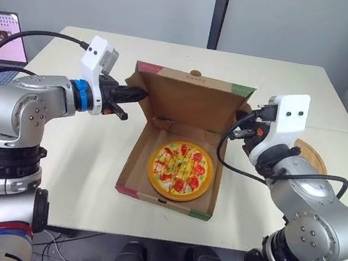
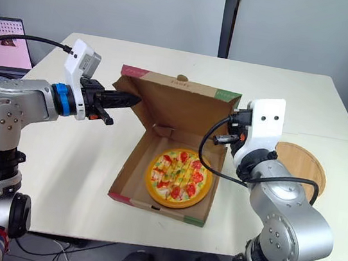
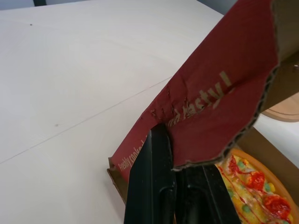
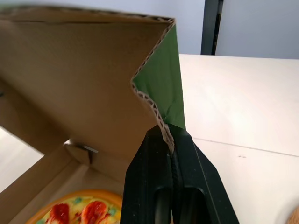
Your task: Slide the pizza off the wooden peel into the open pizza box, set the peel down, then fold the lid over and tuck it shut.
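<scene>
Head view: The pizza (image 1: 180,170) lies flat in the base of the pizza box (image 1: 132,163) at the centre of the table (image 1: 86,157). The peel (image 1: 313,156) rests on the table to the right of the box, apart from it. The lid (image 1: 191,104) stands raised from the far edge of the base, its hinge line running left to right. The left gripper (image 1: 139,94) meets the lid at its left corner and the right gripper (image 1: 245,122) meets it at its right corner.

Left wrist view: The two fingers (image 3: 152,182) are pressed together on the lower edge of the red side flap (image 3: 210,93), with the pizza just beyond.

Right wrist view: The fingers are clamped on the corrugated edge of the green side flap (image 4: 170,79).

Judgement: Sliding and peel placement appear complete. The lid must swing from far to near about its hinge line. Each arm holds its own end, so both should travel evenly.
</scene>
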Robot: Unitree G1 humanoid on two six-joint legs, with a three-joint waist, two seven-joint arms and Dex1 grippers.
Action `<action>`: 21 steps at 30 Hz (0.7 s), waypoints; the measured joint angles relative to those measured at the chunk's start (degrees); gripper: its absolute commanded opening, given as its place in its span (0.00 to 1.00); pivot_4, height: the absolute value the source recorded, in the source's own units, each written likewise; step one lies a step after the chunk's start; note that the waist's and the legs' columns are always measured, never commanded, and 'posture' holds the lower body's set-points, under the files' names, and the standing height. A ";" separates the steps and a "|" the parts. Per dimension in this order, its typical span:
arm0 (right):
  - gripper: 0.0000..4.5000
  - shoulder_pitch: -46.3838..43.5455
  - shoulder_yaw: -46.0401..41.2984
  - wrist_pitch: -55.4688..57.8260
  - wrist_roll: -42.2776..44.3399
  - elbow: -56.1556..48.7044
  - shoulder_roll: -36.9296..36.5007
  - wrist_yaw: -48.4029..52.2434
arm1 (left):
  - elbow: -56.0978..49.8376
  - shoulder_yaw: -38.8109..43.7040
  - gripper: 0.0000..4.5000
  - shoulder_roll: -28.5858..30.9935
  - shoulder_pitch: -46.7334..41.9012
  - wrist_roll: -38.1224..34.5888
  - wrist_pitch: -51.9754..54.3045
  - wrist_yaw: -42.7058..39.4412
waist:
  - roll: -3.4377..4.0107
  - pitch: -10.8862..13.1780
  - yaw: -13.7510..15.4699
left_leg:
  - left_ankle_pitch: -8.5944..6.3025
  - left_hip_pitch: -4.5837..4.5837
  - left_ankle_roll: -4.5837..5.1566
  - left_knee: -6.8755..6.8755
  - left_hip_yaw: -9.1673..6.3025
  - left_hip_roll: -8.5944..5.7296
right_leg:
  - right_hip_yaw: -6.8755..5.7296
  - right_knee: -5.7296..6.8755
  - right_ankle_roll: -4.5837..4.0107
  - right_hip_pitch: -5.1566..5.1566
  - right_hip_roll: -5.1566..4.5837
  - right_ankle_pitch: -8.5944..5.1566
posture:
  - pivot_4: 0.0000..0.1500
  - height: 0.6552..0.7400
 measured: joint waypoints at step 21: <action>0.00 14.39 3.27 -6.24 6.72 -2.57 -0.21 -3.59 | -19.60 14.14 0.00 -6.31 18.99 -12.01 8.90 9.95 | -0.13 -0.14 -0.55 | 0.01 0.58 -0.02 -0.02 -0.01 0.11 | 0.16 -0.06 0.26 0.43 0.02 -0.21 | 1.00 0.93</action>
